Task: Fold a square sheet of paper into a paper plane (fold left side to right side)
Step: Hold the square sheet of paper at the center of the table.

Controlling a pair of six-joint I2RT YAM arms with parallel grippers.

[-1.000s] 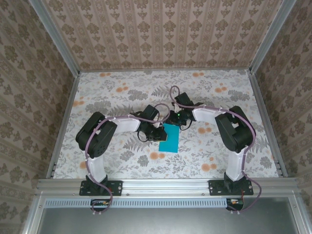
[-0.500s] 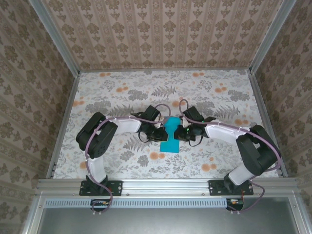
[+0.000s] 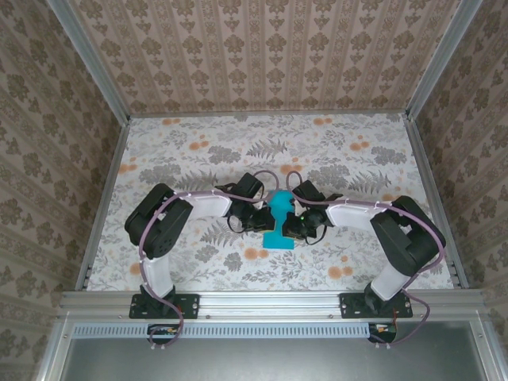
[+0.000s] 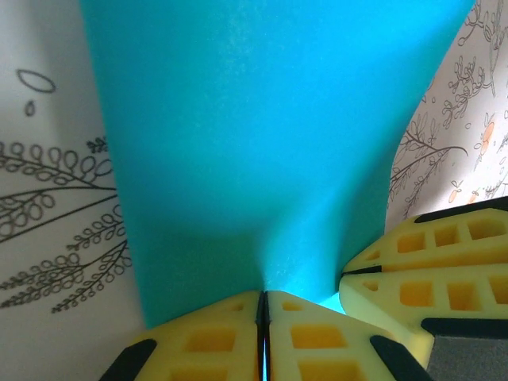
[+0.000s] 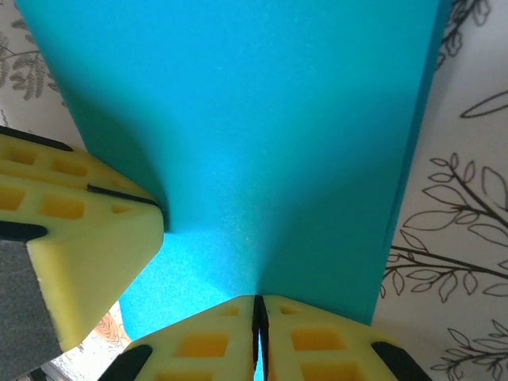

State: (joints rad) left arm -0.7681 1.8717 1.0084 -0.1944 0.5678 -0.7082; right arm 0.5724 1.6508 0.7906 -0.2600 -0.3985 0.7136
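Note:
The square sheet of paper (image 3: 279, 237) is turquoise and lies on the floral table (image 3: 190, 151) between the two arms, partly covered by the grippers at its middle. My left gripper (image 3: 267, 217) is shut on its left edge; in the left wrist view the paper (image 4: 262, 143) runs into the closed yellow jaws of the left gripper (image 4: 263, 295). My right gripper (image 3: 291, 222) is shut on the opposite edge, and in the right wrist view the paper (image 5: 254, 135) enters the closed jaws of the right gripper (image 5: 256, 300). The two grippers are almost touching. The paper plane is not in view.
The table is walled in by patterned panels and an aluminium frame (image 3: 270, 299) along the near edge. Both arms bend inward and meet at the table's centre. The other gripper's yellow fingers (image 4: 432, 270) crowd the left wrist view's right side.
The right arm swung forward from behind the sheet to its right edge and shut on it. The sheet stayed down on the table. The left gripper kept its hold.

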